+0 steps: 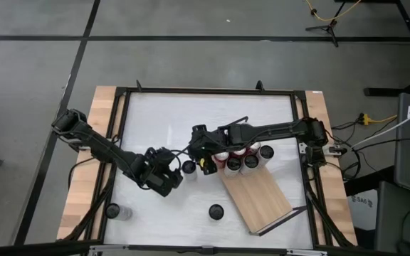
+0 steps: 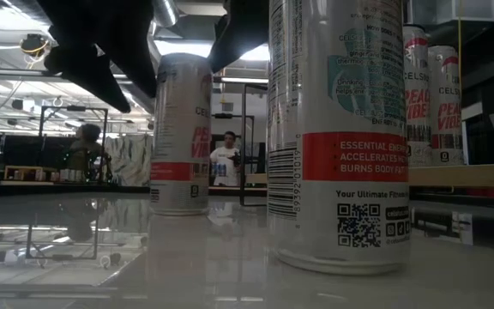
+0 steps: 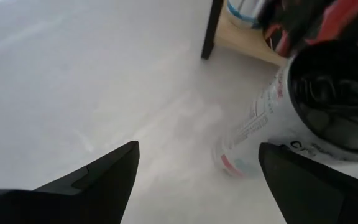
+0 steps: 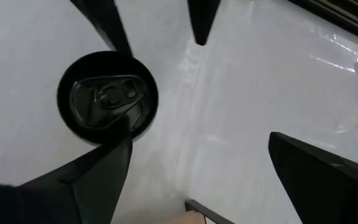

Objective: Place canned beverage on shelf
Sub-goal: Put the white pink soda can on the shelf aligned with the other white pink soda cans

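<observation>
**Q:** While both pincers crowd one can (image 1: 188,168), what could go wrong?

**A:** My left pincer (image 1: 175,173) and right pincer (image 1: 199,158) both stand wide apart and hold nothing. The can stands on the table (image 1: 162,121), between them and just off the shelf (image 1: 262,199). It sits off-centre to both, beside one finger of each, so a closing finger could tip it. My two sets of fingers could also clash. The row (image 1: 244,160) at the shelf's near end is close by and could be knocked.

**Q:** What writing can be read?

**A:** The nearest can (image 2: 337,129) in the low view reads "ESSENTIAL ENERGY", "BURNS BODY FAT" and "Your Ultimate Fitness", with a QR code. Others read "CELSIUS" and "PEACH VIBE".
</observation>
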`<state>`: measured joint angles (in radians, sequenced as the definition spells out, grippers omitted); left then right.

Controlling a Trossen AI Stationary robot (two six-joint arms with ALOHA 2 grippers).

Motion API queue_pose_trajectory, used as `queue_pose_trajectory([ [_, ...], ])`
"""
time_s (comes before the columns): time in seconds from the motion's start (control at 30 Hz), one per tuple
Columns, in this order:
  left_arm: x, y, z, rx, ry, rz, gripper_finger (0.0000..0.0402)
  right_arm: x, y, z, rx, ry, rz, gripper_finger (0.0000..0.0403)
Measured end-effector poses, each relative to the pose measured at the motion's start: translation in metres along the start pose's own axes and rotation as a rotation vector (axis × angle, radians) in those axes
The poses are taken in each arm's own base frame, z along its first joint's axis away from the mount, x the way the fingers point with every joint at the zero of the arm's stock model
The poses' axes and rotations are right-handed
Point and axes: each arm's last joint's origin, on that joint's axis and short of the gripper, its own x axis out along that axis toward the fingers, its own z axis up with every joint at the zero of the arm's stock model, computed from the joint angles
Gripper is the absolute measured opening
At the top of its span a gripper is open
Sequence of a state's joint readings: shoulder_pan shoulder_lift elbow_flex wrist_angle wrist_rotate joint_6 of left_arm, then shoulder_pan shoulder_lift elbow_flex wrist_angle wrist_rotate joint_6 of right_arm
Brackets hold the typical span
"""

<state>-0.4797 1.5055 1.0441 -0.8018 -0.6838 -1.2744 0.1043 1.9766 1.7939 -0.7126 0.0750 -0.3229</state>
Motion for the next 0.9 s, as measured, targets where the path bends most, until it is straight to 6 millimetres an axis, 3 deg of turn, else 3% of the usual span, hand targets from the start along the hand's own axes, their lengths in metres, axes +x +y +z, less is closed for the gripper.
queue_pose_trajectory([
  [0.4, 0.008, 0.005, 0.012, -0.032, -0.089, 0.058, 0.0332, -0.001, 0.002, -0.003, -0.001, 0.020, 0.070, 0.0374],
  [0.67, 0.013, 0.009, 0.019, -0.021, -0.125, 0.096, 0.0332, -0.012, 0.000, 0.008, -0.002, -0.009, 0.096, 0.0374],
  [0.9, 0.001, 0.015, 0.026, 0.003, -0.109, 0.068, 0.0332, -0.026, -0.005, 0.016, -0.002, -0.025, 0.084, 0.0374],
])
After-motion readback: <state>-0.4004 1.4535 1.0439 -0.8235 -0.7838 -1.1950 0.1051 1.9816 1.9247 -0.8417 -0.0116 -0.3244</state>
